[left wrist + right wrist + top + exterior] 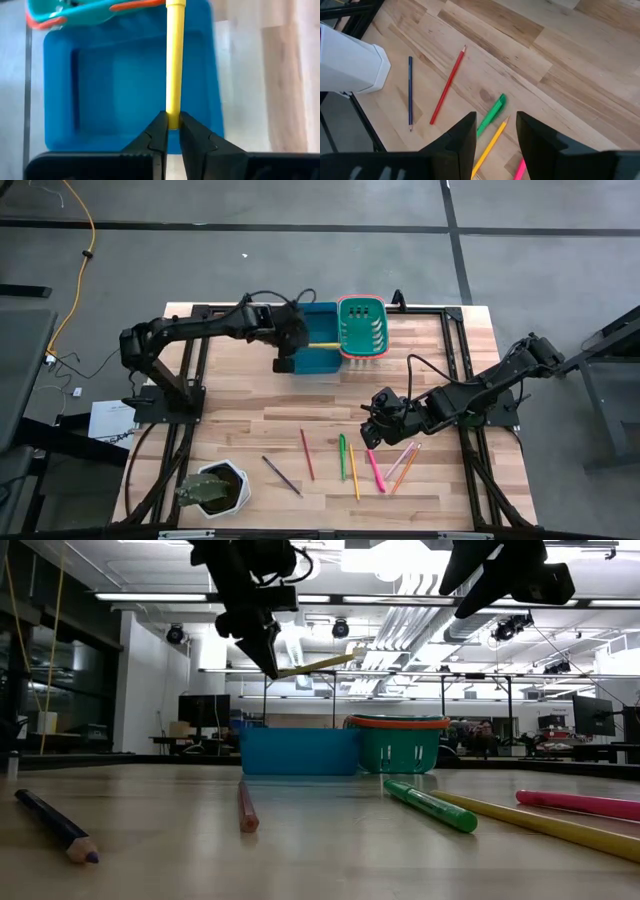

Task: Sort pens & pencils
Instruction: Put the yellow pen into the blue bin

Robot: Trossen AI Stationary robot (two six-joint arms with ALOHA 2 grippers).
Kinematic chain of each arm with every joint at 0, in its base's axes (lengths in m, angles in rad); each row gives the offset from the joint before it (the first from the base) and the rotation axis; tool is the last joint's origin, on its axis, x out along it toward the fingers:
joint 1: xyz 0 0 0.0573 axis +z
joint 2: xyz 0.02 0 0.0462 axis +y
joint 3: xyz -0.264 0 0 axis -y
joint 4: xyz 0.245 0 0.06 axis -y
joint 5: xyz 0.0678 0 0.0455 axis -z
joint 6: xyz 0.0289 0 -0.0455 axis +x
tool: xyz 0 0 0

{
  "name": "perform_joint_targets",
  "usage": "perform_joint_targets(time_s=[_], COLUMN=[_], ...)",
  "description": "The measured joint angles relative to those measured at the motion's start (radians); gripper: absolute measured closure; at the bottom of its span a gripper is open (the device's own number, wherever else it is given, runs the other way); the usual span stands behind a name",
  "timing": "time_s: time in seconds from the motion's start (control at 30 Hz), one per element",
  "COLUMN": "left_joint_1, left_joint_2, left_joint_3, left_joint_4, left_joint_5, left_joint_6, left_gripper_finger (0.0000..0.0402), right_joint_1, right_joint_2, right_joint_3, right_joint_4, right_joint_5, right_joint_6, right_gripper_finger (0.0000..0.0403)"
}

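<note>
Grey floor (300,260) lying around the wooden counter (240,420), crossed by dark seam lines. Yellow cable (80,240) trailing across the floor. Ceiling strip lights (150,597) glowing over an open workroom. Dark windows (60,680) standing along one side. Monitors (590,715) and desks sitting in the distance.

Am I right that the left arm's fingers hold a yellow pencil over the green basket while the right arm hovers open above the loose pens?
Not quite. The left gripper holds the yellow pencil over the blue bin, not the green basket, as the left wrist view shows. The right gripper does hover open above the loose pens.
</note>
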Motion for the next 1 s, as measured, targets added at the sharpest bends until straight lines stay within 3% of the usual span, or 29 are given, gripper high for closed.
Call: perform_joint_targets(time_s=[1.0], left_joint_1=[0.044], left_joint_2=[0.096], left_joint_3=[-0.001], left_joint_4=[-0.003], left_joint_5=[0.008], left_joint_6=[-0.134], left_gripper_finger=[0.0376], right_joint_1=[-0.020], right_joint_2=[0.000], right_joint_3=[0.000], right_joint_4=[0.000], right_joint_5=[-0.011], right_joint_6=[-0.005], right_gripper_finger=[0.0272])
